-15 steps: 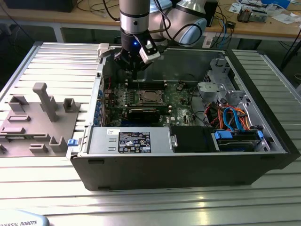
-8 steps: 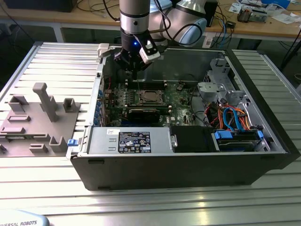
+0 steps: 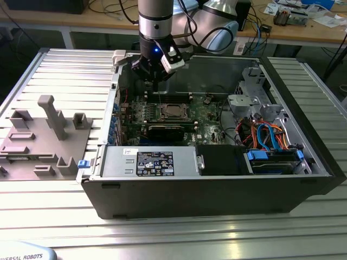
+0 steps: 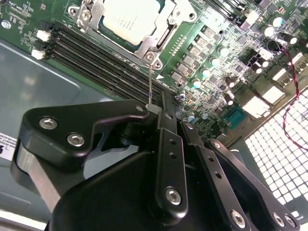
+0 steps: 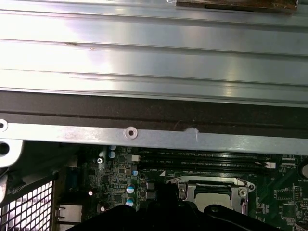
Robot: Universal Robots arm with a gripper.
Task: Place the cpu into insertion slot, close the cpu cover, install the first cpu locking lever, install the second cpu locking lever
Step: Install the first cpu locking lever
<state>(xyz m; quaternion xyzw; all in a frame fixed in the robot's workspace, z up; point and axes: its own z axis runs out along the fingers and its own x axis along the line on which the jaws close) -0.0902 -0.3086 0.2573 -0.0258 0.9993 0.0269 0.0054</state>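
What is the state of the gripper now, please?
Gripper: jaws closed on a thin metal rod, above the cpu cover.

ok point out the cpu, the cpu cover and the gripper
cpu (image 4: 127,19), second wrist view, middle of its silver top
cpu cover (image 4: 155,44), second wrist view, frame edge beside the chip
gripper (image 3: 155,81), exterior view, at its fingertips

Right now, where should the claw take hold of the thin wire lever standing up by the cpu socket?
Probably by its free upper end, coming from above. The lever stands nearly upright, its foot at the corner of the cpu cover, with memory slots crowding its base. The claw is at that upper end.
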